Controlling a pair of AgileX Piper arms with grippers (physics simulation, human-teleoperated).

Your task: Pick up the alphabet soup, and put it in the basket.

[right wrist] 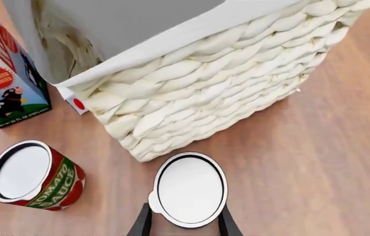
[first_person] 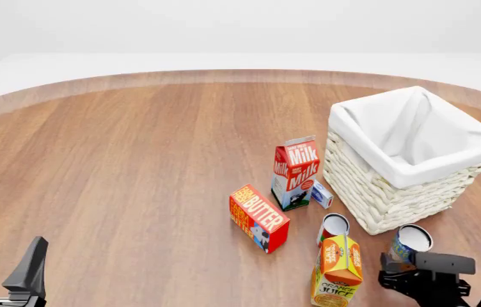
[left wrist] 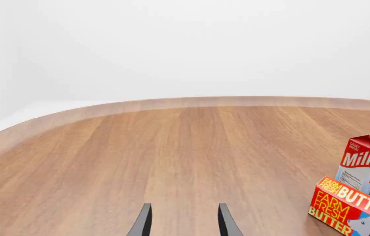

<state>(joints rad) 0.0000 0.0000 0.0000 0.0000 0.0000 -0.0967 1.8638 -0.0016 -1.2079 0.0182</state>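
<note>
The alphabet soup [right wrist: 190,189] shows its silvery-white flat top in the right wrist view, standing just in front of the basket's woven wall [right wrist: 224,83]. My right gripper [right wrist: 185,219] is open, with one finger on each side of the can and the tips hidden under its rim. From the front, the soup [first_person: 411,241] stands at the near corner of the white-lined basket [first_person: 377,192], with the right gripper [first_person: 413,270] just in front of it. My left gripper [first_person: 3,254] is open and holds nothing at the near left, far from the can. The left gripper [left wrist: 183,219] faces bare wood.
A milk carton [first_person: 296,171], a butter box [first_person: 260,217], a red tomato sauce can [first_person: 334,227], an orange juice carton [first_person: 336,263] and a small box [first_person: 322,194] crowd the space left of the soup. The tomato sauce can [right wrist: 31,177] lies close beside the right gripper.
</note>
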